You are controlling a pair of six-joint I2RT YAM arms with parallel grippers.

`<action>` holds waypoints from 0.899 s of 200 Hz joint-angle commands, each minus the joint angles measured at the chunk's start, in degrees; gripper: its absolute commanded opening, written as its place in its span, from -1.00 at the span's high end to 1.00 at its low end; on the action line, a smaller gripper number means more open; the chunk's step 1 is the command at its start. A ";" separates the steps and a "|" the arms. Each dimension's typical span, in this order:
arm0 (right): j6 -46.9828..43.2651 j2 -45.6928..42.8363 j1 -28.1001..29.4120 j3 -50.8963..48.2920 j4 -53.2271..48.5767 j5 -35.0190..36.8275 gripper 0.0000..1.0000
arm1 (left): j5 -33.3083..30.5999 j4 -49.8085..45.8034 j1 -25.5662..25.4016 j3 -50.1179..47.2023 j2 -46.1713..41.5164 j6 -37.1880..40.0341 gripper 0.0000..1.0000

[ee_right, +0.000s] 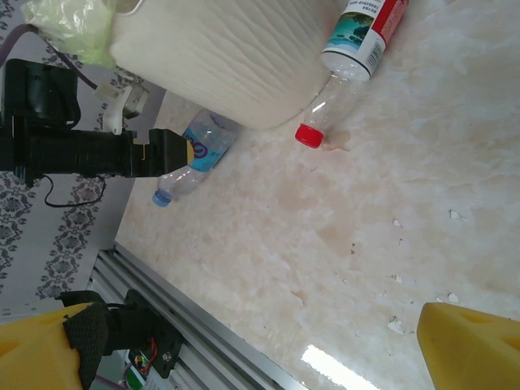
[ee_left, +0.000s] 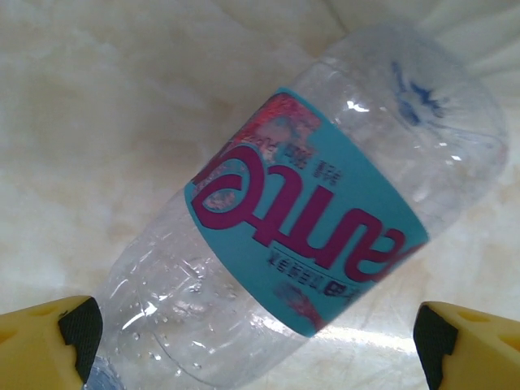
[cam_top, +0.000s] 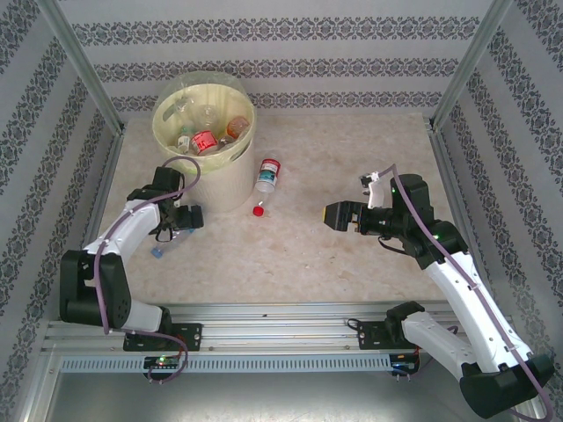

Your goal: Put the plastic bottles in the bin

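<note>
A clear plastic bottle with a teal label (ee_left: 309, 219) lies on its side on the table, just left of the bin. My left gripper (ee_left: 256, 345) hovers over it, open, with its yellow fingers (ee_left: 49, 341) wide on either side of the bottle's lower part. From above, this bottle (cam_top: 169, 243) shows a blue cap below my left gripper (cam_top: 183, 220). A second bottle with a red cap (cam_top: 266, 178) lies right of the cream bin (cam_top: 230, 180), which holds several bottles (cam_top: 204, 141). My right gripper (cam_top: 339, 215) is open over bare table.
The right wrist view takes in the bin's ribbed wall (ee_right: 236, 57), the red-capped bottle (ee_right: 345, 65), the blue-capped bottle (ee_right: 193, 156) and the left arm (ee_right: 73, 150). A metal rail (cam_top: 281, 321) runs along the near edge. Patterned walls close three sides.
</note>
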 commanded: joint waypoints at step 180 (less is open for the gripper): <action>-0.06 -1.11 -0.66 -1.70 1.16 -0.78 -0.97 | -1.54 1.08 1.14 -3.61 4.84 -12.91 -0.83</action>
